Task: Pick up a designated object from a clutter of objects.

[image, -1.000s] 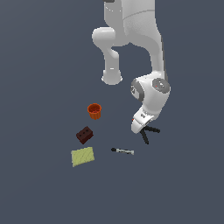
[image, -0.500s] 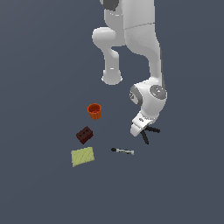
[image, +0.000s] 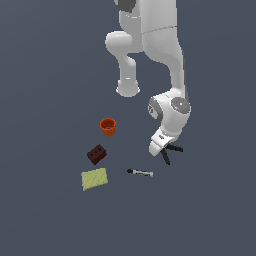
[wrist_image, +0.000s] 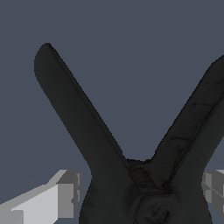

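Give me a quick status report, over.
End effector open, fingers straddling the black clamp near its pivot. Clamp on the floor, not lifted. Nothing in the way.

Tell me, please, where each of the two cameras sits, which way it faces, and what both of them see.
Exterior view: off the arm, above, looking down on the floor; shows most of the arm, orange cup, brick, pad, stick.
Wrist view: on the wrist, close over the black clamp; both fingertips flank it.
Shared: the black clamp and gripper.
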You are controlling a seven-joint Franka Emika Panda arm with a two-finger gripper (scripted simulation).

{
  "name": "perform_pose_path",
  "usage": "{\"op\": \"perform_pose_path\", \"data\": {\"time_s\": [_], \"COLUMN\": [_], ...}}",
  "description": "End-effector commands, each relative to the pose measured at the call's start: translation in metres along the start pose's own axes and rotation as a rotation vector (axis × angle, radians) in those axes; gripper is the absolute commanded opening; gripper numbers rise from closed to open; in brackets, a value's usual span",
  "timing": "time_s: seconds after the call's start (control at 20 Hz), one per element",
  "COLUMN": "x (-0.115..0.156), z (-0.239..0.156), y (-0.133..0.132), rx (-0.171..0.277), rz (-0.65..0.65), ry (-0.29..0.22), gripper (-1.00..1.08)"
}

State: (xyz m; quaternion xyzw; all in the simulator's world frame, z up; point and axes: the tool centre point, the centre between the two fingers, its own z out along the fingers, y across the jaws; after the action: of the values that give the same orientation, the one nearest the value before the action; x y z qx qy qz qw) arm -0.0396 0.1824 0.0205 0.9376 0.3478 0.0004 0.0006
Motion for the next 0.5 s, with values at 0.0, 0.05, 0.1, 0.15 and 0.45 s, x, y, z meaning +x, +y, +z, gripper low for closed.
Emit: {"op": "perform_pose_path", "data": {"time_s": [0.0, 0.05, 0.1, 0.15, 0.45], "x": [0.0, 0.0, 0.0, 0.001, 0.005], "z": [0.0, 0.0, -0.001, -0.002, -0.023], "y": [0.0, 0.0, 0.0, 0.0, 0.002], "rx": [0.0, 0.0, 0.0, 0.0, 0.0], "rz": [0.0, 0.0, 0.0, 0.0, 0.0], "ry": [0.0, 0.0, 0.0, 0.0, 0.0], "gripper": [-1.0, -1.0, -1.0, -1.0, -1.0]}}
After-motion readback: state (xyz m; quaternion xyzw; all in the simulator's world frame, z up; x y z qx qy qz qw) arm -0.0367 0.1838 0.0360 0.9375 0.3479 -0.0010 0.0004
